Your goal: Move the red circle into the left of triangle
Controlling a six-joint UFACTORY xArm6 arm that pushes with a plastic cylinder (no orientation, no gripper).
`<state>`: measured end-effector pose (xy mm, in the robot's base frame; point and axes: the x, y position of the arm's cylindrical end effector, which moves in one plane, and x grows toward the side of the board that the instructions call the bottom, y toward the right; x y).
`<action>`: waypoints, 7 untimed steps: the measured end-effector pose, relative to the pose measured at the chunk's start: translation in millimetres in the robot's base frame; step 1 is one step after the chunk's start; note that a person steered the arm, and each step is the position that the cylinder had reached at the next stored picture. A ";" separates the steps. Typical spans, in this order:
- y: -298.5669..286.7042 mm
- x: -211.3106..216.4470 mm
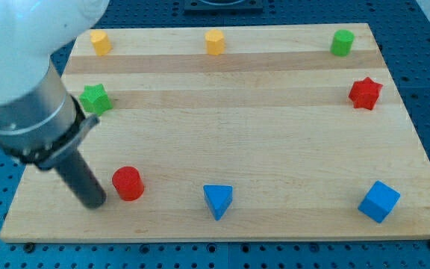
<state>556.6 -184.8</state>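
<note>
The red circle (128, 183) is a short red cylinder near the view's bottom left of the wooden board (275, 142). The blue triangle (218, 200) lies to its right, near the bottom edge, with a gap between them. My tip (95, 202) is the lower end of the dark rod; it stands just left of the red circle, very close to it, but they do not touch. The arm's white and grey body fills the view's upper left.
A green star (95, 99) sits left of centre, partly beside the arm. A yellow block (100, 42), a second yellow block (214, 42) and a green block (342, 42) line the top edge. A red star (365, 93) is at right, a blue cube (379, 201) at bottom right.
</note>
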 end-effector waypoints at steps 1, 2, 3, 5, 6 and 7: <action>14.7 -54.6; 28.8 -39.6; 34.3 -29.8; 17.2 -30.8; 18.2 -3.3; 30.4 -3.3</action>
<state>553.3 -154.4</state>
